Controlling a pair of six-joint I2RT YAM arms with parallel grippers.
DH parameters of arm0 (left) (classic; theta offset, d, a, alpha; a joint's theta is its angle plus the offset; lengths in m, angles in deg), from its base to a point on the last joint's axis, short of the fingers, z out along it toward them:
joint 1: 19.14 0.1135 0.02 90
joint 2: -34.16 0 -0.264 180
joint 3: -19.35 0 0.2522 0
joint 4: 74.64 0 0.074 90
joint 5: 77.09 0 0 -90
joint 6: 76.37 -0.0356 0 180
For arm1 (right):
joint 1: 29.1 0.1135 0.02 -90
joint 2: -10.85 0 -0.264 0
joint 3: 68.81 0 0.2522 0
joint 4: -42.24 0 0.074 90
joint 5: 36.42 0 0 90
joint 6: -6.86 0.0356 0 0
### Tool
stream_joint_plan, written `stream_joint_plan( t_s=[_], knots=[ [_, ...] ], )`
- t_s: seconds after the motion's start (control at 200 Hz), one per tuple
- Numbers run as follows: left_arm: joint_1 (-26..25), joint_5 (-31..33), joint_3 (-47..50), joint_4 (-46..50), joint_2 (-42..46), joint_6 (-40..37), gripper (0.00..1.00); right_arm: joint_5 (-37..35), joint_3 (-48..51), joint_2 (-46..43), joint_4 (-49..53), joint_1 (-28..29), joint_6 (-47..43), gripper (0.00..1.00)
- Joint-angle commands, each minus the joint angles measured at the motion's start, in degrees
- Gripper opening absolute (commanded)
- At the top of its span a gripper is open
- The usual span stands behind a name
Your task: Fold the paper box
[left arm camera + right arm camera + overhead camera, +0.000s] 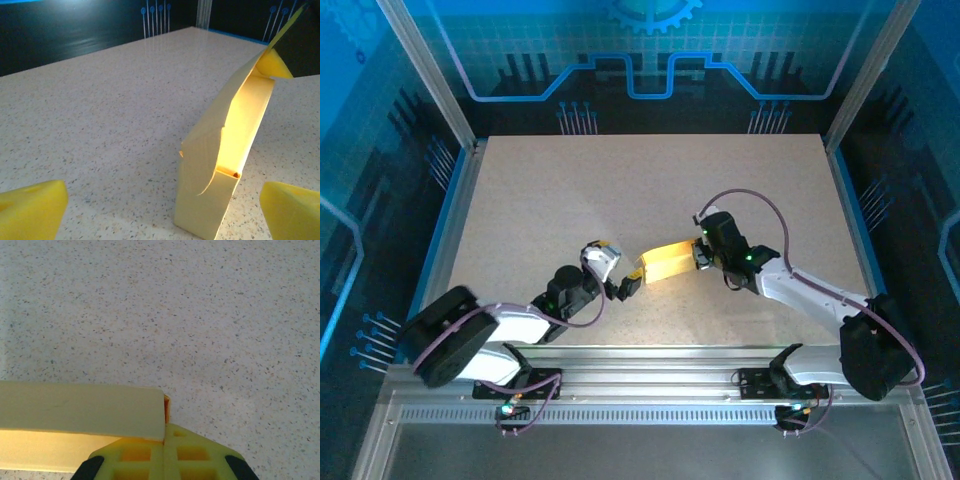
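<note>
Left hand, centre-left of the top view: spread wide, empty, just beside the paper box. Box, mid-bench: body already formed; its left end appears unclosed. Right hand: pinching the box's right end.

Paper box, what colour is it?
Pale yellow paper box, clearest in the left wrist view.

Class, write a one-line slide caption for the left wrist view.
Open left gripper facing the pale yellow paper box, speckled table behind.

Paper box: pale yellow narrow sleeve, partly folded. One end pinched by right gripper; the other stands between left gripper's spread pads.
</note>
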Motion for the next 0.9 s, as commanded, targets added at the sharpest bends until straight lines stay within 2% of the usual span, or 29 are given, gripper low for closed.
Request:
stream_joint_plan(
  t_s=[0.0, 0.06, 0.13, 0.21, 0.335, 0.43, 0.52, 0.61, 0.76, 0.855, 0.895],
  knots=[
    [-1.0, 3.9, -6.2, 25.2, 8.0, 0.7, 0.99, -2.1, -1.5, 0.5, 4.8, 0.8, 1.7, 0.00],
    [-1.1, 3.5, -6.3, 28.8, 11.3, 0.5, 0.99, -2.2, -1.7, 0.4, 5.1, 0.9, 1.9, 0.00],
    [-1.5, 1.7, -3.9, 26.9, 15.0, 0.8, 0.99, -2.3, -1.8, 0.5, 5.1, 0.9, 2.1, 0.00],
    [-1.4, 0.7, -2.2, 25.8, 18.1, 4.7, 0.99, -2.3, -1.7, 0.5, 5.0, 0.9, 2.2, 0.00],
    [-1.8, 5.7, -7.6, 40.3, 21.0, 11.9, 0.99, -2.1, -1.6, 0.7, 5.1, 1.0, 2.3, 0.00],
    [-2.4, 8.8, -11.3, 45.8, 21.0, 17.1, 0.99, -2.1, -1.5, 0.3, 5.4, 1.0, 2.6, 0.00],
    [-2.9, 8.7, -15.8, 51.1, 18.8, 20.9, 0.97, -2.1, -1.5, 0.3, 5.7, 1.0, 2.7, 0.00],
    [-4.9, 9.0, -21.8, 58.1, 14.8, 21.5, 0.93, -1.8, -1.8, 0.4, 6.0, 1.1, 2.9, 0.00],
    [-7.5, 10.8, -34.9, 71.5, 4.4, 20.2, 0.75, -1.1, -2.2, 1.0, 6.3, 1.2, 2.7, 0.00],
    [-8.7, 12.8, -41.6, 76.6, -1.7, 18.8, 0.64, -1.0, -2.3, 1.2, 6.3, 1.2, 2.8, 0.00],
    [-9.0, 12.9, -43.8, 77.8, -3.8, 18.9, 0.63, -1.1, -2.1, 1.2, 6.2, 1.2, 2.8, 0.00]
  ],
)
